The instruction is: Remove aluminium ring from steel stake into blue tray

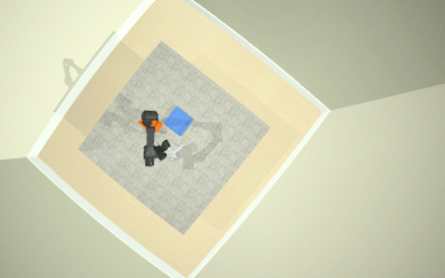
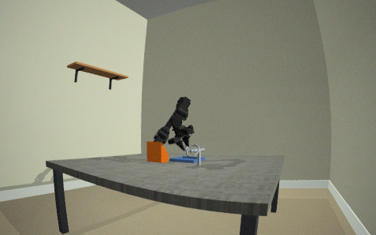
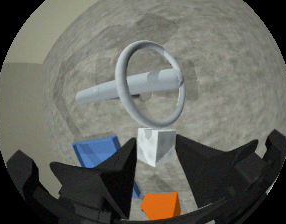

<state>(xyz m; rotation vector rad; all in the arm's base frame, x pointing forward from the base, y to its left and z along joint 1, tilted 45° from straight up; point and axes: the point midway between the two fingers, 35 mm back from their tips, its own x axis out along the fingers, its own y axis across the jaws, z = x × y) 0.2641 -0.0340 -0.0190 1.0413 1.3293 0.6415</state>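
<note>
One black hand (image 2: pixel 186 149) (image 3: pixel 155 140), partly open, grips one silvery ring's (image 2: pixel 188 151) (image 3: pixel 122 82) pale block-shaped tab; one steel stake (image 2: pixel 199 158) (image 3: pixel 99 93), one blue tray (image 1: pixel 178 121) (image 2: pixel 180 159) (image 3: pixel 96 150), one grey bench (image 1: pixel 200 93) (image 2: pixel 157 177) (image 3: pixel 219 90); beige-walled room.

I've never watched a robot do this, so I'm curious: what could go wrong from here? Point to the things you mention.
The ring (image 1: pixel 174 156) (image 2: pixel 193 145) (image 3: pixel 122 80) stands upright with the cross-bar (image 1: pixel 179 148) (image 2: pixel 202 149) (image 3: pixel 101 92) seemingly through it, so it could snag on the bar's end. The fingers (image 1: pixel 166 145) (image 2: pixel 186 143) grip only its small tab (image 3: pixel 155 145); a snag might twist it loose. Being upright, it could also land tilted in the tray (image 1: pixel 178 121) (image 2: pixel 180 159) (image 3: pixel 96 150).
</note>
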